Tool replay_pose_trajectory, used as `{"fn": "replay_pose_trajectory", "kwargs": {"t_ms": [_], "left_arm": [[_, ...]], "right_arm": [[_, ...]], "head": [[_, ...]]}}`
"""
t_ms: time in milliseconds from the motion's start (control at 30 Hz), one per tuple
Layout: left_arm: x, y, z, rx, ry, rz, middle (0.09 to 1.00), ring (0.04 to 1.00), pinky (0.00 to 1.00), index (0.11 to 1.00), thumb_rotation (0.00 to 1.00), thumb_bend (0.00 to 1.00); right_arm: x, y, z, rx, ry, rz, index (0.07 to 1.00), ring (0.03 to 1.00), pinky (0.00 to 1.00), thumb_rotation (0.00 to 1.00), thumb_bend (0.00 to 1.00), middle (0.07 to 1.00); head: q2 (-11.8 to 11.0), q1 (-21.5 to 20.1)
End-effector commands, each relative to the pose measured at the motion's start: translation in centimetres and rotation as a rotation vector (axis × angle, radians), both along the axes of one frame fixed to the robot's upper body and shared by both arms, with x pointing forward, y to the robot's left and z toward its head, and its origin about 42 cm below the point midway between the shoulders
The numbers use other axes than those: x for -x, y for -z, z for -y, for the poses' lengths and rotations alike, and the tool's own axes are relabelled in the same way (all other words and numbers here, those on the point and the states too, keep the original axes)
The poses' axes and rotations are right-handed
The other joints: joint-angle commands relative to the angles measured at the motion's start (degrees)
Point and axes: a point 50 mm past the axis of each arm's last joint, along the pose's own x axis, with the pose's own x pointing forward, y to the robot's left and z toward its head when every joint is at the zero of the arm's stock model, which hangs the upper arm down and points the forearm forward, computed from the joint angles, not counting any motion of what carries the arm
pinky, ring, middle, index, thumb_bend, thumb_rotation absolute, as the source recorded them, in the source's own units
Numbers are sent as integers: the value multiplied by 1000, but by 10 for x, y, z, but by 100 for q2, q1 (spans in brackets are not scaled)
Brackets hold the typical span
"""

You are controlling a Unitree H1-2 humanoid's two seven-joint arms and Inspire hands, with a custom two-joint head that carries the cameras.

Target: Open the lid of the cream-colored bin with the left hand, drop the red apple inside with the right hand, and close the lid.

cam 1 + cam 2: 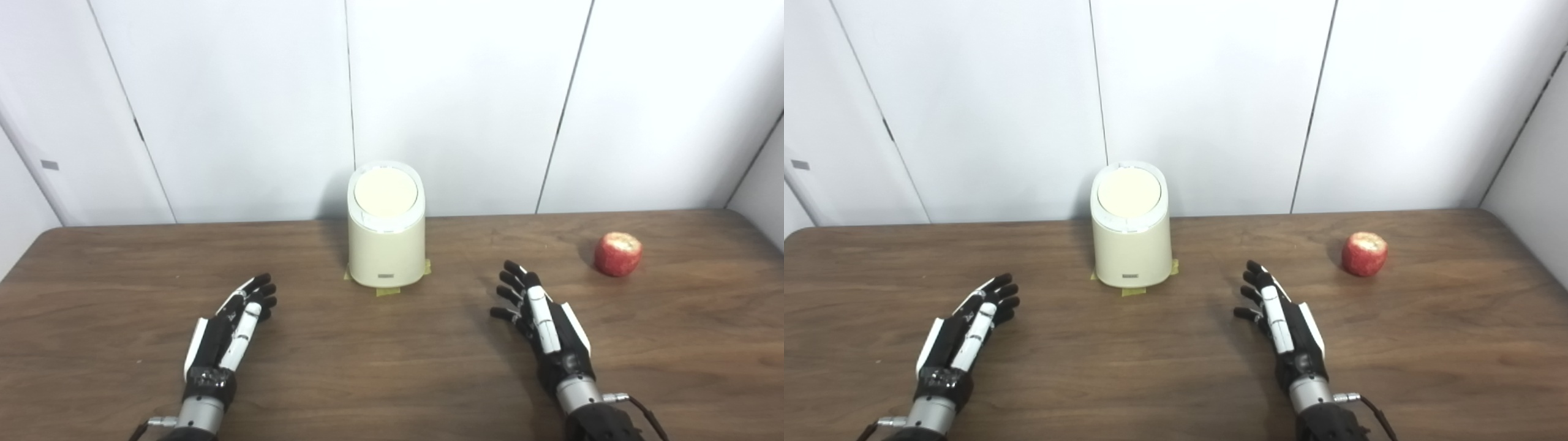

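your left hand point(228, 334) rests low over the table point(392, 380) with its fingers spread and holding nothing, set short of and to the left of the cream-colored bin point(386, 245), so it has a free path up to the lid point(386, 193), which sits flat and closed on the slanted top. the bin stands at the back middle, with yellow tape point(388, 291) showing under its base, likely to keep it from sliding when you press the lid. your right hand point(545, 327) is also released and empty, lying between the bin and the red apple point(618, 253), which sits well apart to its right near the far edge; nothing of the task looks begun
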Motion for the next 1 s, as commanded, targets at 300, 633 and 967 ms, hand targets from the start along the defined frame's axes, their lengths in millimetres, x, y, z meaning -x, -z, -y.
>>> {"fn": "replay_pose_trajectory", "kwargs": {"t_ms": [300, 633, 967], "left_arm": [[-5, -6, 0, -19, 0, 4, 841, 831, 840, 843, 705, 354], [-6, -7, -2, -25, 7, 7, 840, 831, 841, 846, 710, 365], [-10, -10, -1, -20, 13, 13, 838, 826, 841, 850, 679, 369]], "right_arm": [[-7, -9, -3, 5, -11, 30, 898, 885, 782, 1000, 485, 905], [-7, -10, -5, 1, -9, 26, 901, 882, 783, 1000, 488, 908], [-7, -10, -6, -5, -3, 25, 897, 875, 766, 1000, 476, 906]], "head": [[-1, 12], [-7, 13], [-31, 25]]}}
